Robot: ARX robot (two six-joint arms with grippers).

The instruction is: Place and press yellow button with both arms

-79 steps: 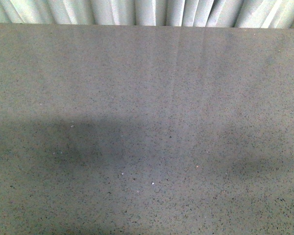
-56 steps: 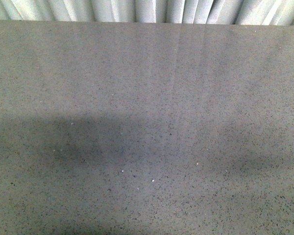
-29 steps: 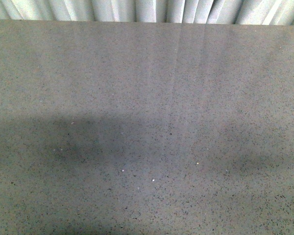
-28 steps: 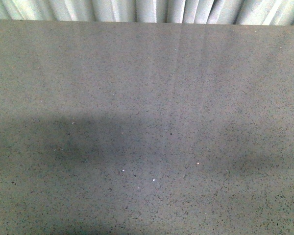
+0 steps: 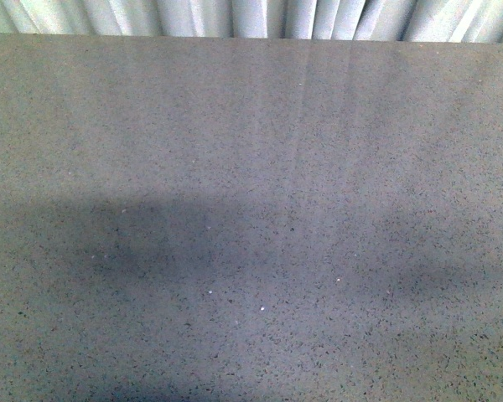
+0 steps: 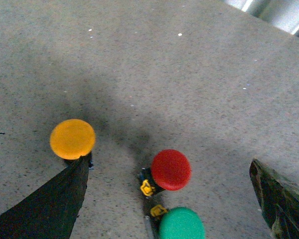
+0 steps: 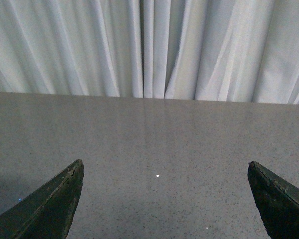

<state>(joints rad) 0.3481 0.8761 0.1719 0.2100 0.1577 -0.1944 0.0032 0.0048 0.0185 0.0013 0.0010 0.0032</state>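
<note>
The yellow button [image 6: 72, 139] stands upright on the speckled grey table in the left wrist view, its round cap just past the tip of one finger [image 6: 65, 194] of my left gripper [image 6: 168, 167]. That gripper is open, and a red button and a green button lie between its fingers rather than the yellow one. My right gripper [image 7: 165, 169] is open over bare table with nothing between its fingers. The front view shows neither arm and no button.
A red button [image 6: 170, 169] and a green button [image 6: 182, 225] sit close together on the grey table [image 5: 251, 167]. White pleated curtains [image 7: 149, 45] hang behind the table's far edge [image 7: 149, 97].
Only brightness flickers slightly in the front view; nothing else moves there.
</note>
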